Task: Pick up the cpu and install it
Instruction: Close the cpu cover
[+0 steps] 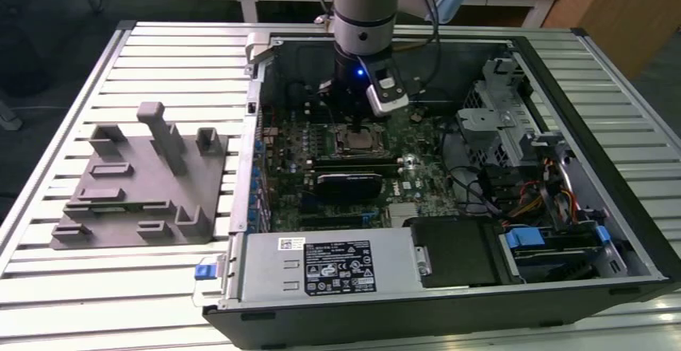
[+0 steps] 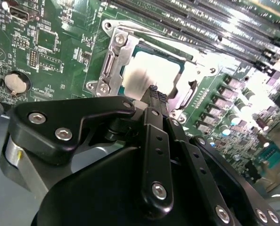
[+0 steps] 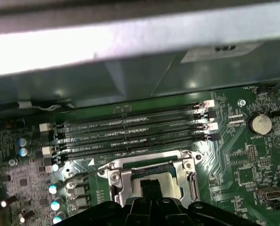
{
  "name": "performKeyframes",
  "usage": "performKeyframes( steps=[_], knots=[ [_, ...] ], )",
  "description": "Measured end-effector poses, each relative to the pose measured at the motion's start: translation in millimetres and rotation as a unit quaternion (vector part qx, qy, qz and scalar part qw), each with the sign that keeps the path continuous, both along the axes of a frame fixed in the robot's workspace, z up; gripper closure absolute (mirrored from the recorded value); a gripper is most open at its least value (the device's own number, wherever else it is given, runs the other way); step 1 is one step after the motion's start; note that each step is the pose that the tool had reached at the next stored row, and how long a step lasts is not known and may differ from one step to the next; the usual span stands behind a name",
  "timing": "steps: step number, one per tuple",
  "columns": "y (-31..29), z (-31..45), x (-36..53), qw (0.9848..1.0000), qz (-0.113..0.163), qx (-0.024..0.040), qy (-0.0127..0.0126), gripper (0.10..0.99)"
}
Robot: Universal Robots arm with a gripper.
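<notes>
The cpu point(image 2: 152, 70), a flat square with a pale silver top, is seen seated in its metal-framed socket point(image 2: 112, 61), at twelve o'clock from the black block point(image 1: 347, 183) in the exterior view, under the gripper point(image 2: 154, 92), which is closed and empty.

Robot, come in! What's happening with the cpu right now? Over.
Status: gripper low over the motherboard, tip right above the cpu. The cpu lies flat inside the metal frame. Beside it, memory slots, out of the way.
</notes>
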State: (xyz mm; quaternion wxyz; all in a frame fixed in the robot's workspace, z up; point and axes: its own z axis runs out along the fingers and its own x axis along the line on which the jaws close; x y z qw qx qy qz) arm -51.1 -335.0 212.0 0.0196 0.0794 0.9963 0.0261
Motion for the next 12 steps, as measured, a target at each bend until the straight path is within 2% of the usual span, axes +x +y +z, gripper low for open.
performKeyframes(
  steps=[6, 12],
  knots=[
    [-4.8, -1.0, -1.9, 1.0, 0.009, -0.0001, 0.0, 0.98],
    [-6.0, -3.7, -11.5, 0.9999, 0.017, 0.0, -0.0001, 0.98]
  ],
)
